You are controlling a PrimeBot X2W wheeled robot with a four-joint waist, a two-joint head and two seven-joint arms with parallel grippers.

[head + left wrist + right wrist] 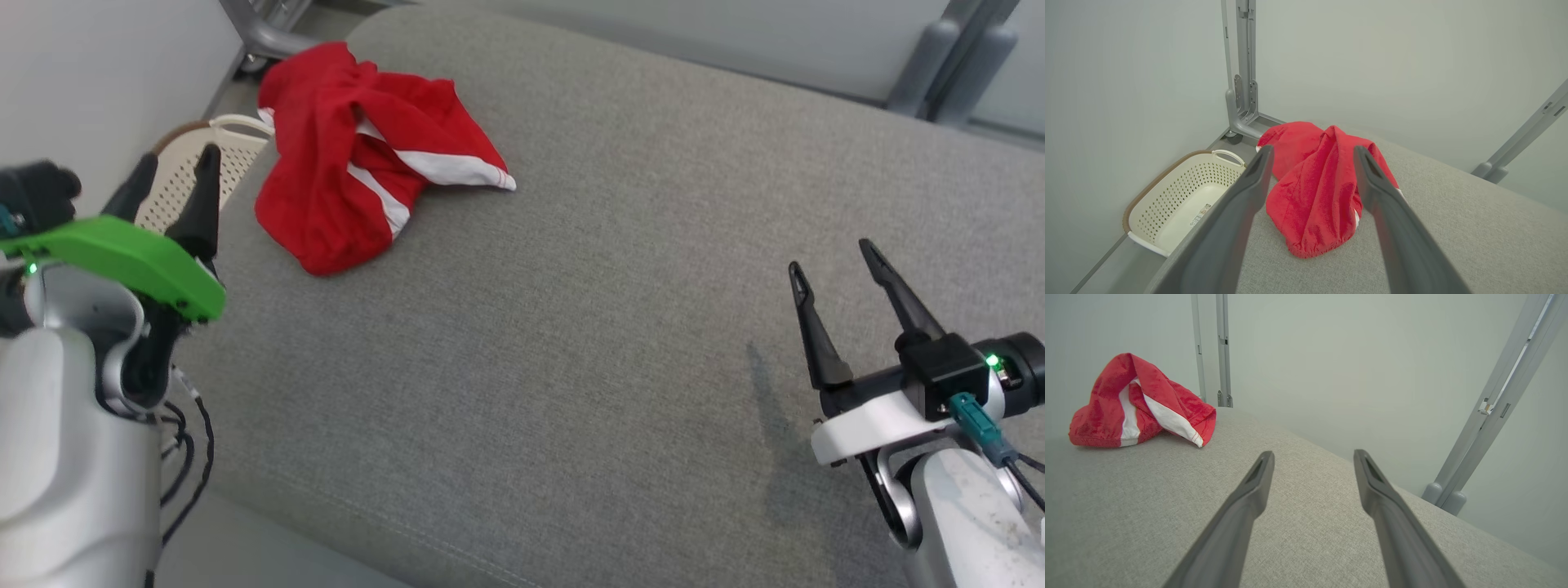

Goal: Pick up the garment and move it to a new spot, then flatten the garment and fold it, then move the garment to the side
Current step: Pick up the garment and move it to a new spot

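A crumpled red garment (pixel 351 155) with white stripes lies in a heap at the far left of the grey cushioned surface (pixel 588 310). My left gripper (pixel 180 163) hovers open at the surface's left edge, short of the garment, with nothing between its fingers. Seen from the left wrist, the garment (pixel 1314 192) sits just ahead between the open left gripper (pixel 1312 153). My right gripper (pixel 829 257) is open near the right side, far from the garment. From the right wrist, the garment (pixel 1139 404) lies at the upper left, beyond the open right gripper (pixel 1312 457).
A cream perforated laundry basket (pixel 184 175) stands on the floor beside the surface's left edge, also seen from the left wrist as the basket (pixel 1180 200). Grey metal frame posts (pixel 1243 69) rise at the back left and a slanted post (pixel 1494 412) at the back right.
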